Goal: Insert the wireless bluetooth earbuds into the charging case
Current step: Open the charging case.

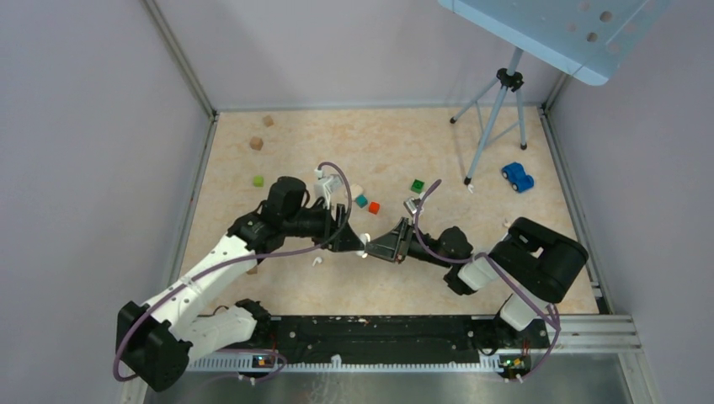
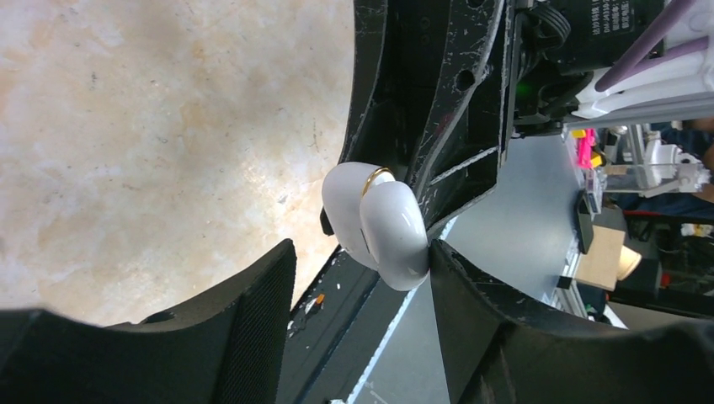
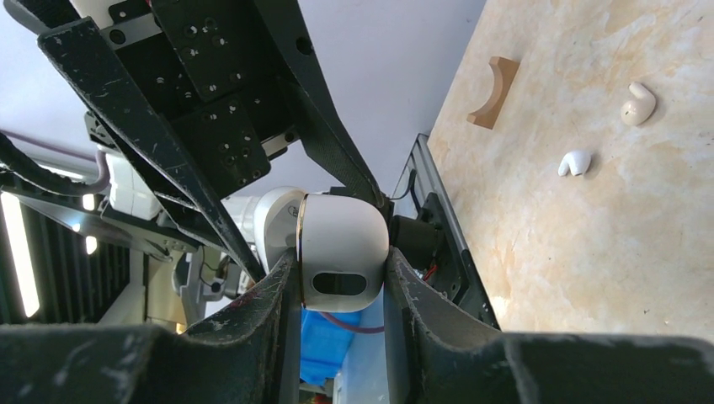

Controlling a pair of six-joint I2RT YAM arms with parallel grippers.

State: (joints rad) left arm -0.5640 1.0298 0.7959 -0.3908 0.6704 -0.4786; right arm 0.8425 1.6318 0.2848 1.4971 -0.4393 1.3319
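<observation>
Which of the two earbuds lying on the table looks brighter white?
The lower earbud in the right wrist view, farther from the camera: it is bright white, whereas the upper earbud looks cream.

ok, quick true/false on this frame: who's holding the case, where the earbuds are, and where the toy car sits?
1. The right gripper is clamped on the charging case. True.
2. The left gripper is shut on the case too. False: its fingers stand wide apart, open.
3. Both earbuds are seated in the case. False: at least one earbud lies on the table.
4. The blue toy car sits far right, near the tripod. True.
</observation>
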